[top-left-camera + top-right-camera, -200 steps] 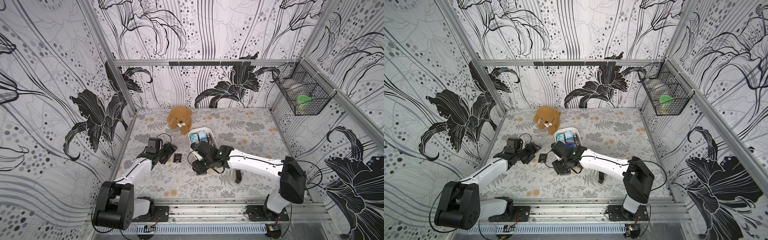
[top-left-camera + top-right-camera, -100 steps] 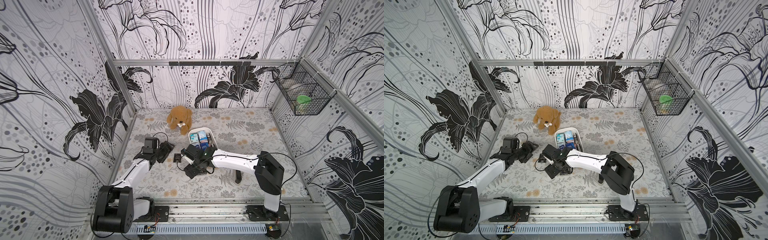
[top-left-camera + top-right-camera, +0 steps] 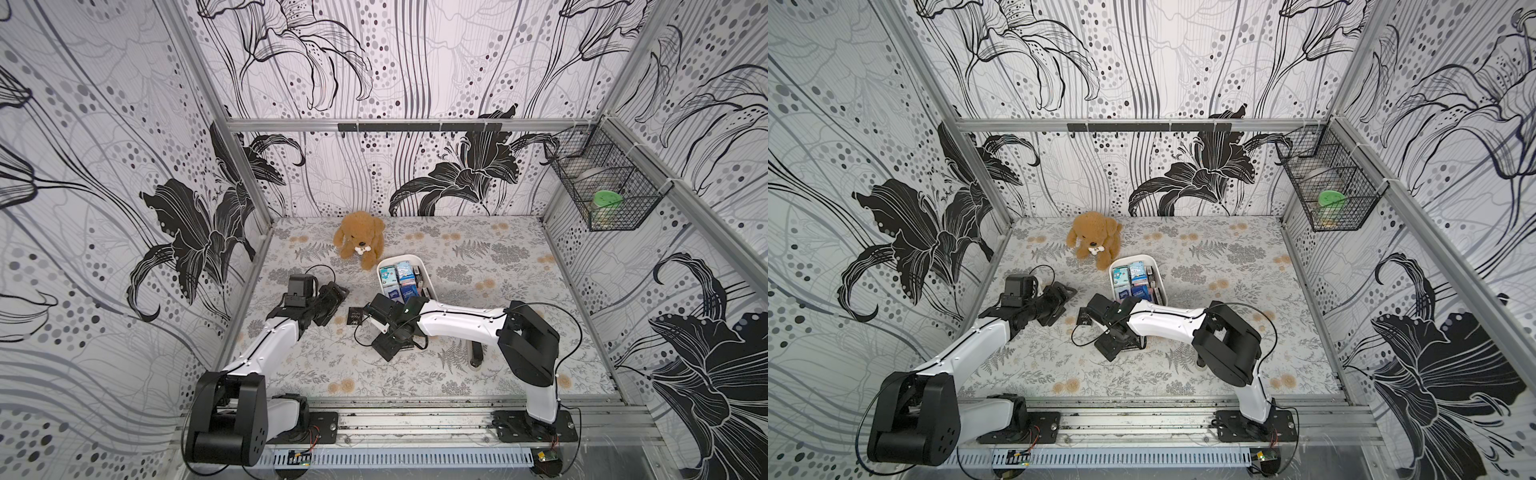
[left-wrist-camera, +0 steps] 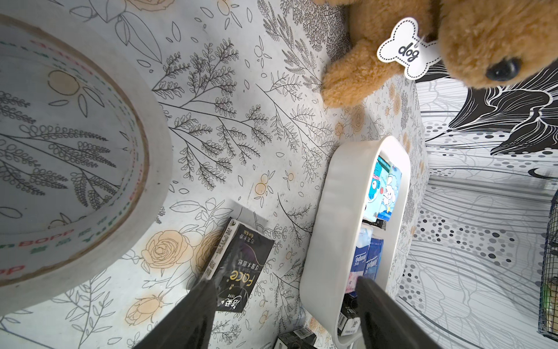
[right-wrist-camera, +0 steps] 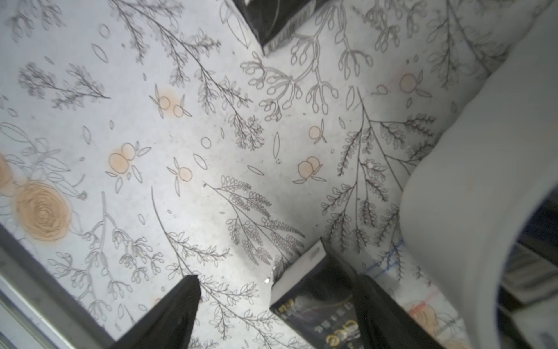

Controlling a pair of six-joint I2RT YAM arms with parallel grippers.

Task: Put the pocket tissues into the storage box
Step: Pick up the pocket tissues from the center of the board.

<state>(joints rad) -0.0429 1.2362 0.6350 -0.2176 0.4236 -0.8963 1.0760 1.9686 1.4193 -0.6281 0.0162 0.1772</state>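
The white storage box sits mid-table and holds several pocket tissues in blue, teal and black wrappers. One black packet lies on the table between the two arms. My left gripper is open just left of it. In the left wrist view that packet lies by one finger of the left gripper, with the box wall by the other. My right gripper is open, low at the box's near end, with a second black packet between its jaws against one finger.
A brown plush dog sits behind the box. A roll of tape lies close to the left gripper. A dark narrow object stands on the near side of the right forearm. A black wire basket hangs on the right wall.
My right arm's elbow has swung left, and its gripper has shifted a little toward the near side of the box, its jaws spreading wider. The left arm has hardly moved.
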